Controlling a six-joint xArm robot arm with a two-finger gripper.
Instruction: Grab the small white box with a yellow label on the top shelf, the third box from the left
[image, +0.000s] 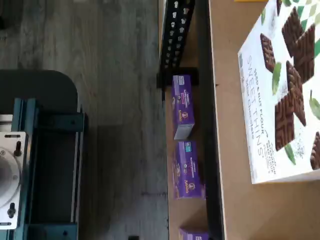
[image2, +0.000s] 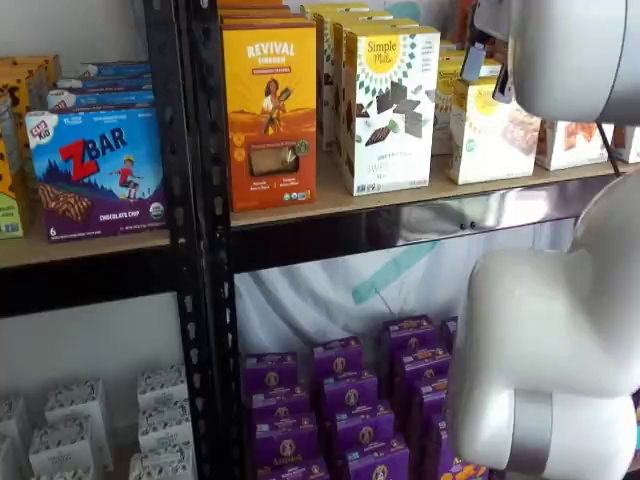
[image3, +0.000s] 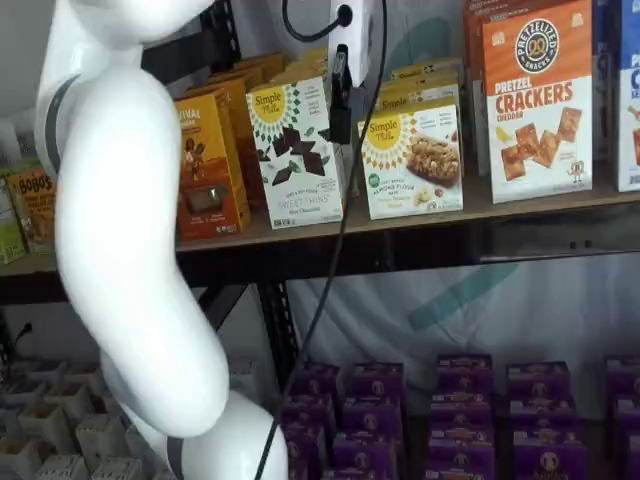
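Short cream small white box (image3: 412, 160) with yellow logo.

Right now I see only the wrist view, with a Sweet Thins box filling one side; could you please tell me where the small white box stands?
Observer: The small white box stands upright on the top shelf, between the taller Sweet Thins box and the orange cracker box.
Operator: Thank you. Where is the gripper relative to it?
Observer: In a shelf view the gripper hangs in front of the gap between the two Simple Mills boxes, with no box in it; whether it is open, I cannot tell.
Operator: Is anything behind the target?
Observer: Yes, more yellow-topped boxes are lined up behind it.
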